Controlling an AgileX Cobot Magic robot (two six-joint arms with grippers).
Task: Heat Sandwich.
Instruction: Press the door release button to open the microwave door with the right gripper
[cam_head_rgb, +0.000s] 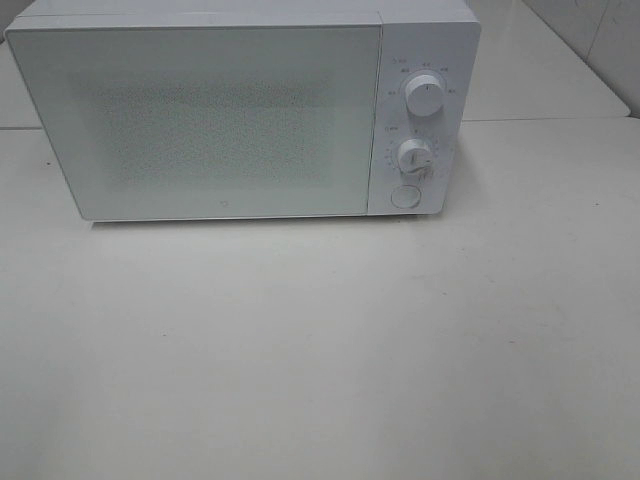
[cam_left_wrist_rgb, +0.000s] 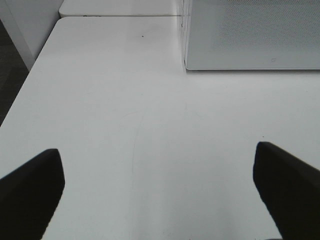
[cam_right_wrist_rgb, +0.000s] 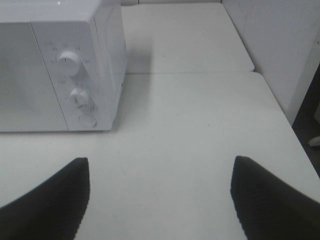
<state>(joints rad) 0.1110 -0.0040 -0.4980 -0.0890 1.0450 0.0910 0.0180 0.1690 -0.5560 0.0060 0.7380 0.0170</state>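
A white microwave (cam_head_rgb: 240, 110) stands at the back of the white table (cam_head_rgb: 320, 350) with its door shut; two knobs (cam_head_rgb: 424, 97) and a round button (cam_head_rgb: 405, 196) sit on its right panel. The sandwich is out of view in every frame. Neither arm shows in the exterior high view. My left gripper (cam_left_wrist_rgb: 160, 192) hovers open over bare table, the microwave's lower left corner (cam_left_wrist_rgb: 250, 35) ahead of it. My right gripper (cam_right_wrist_rgb: 160, 200) is open too, with nothing between its fingers and the microwave's control panel (cam_right_wrist_rgb: 75, 85) ahead.
A second white table (cam_head_rgb: 540, 60) joins behind and to the right of the microwave. The table's left edge (cam_left_wrist_rgb: 30, 75) drops to a dark floor in the left wrist view. A white wall (cam_right_wrist_rgb: 280, 45) and the table's right edge show in the right wrist view.
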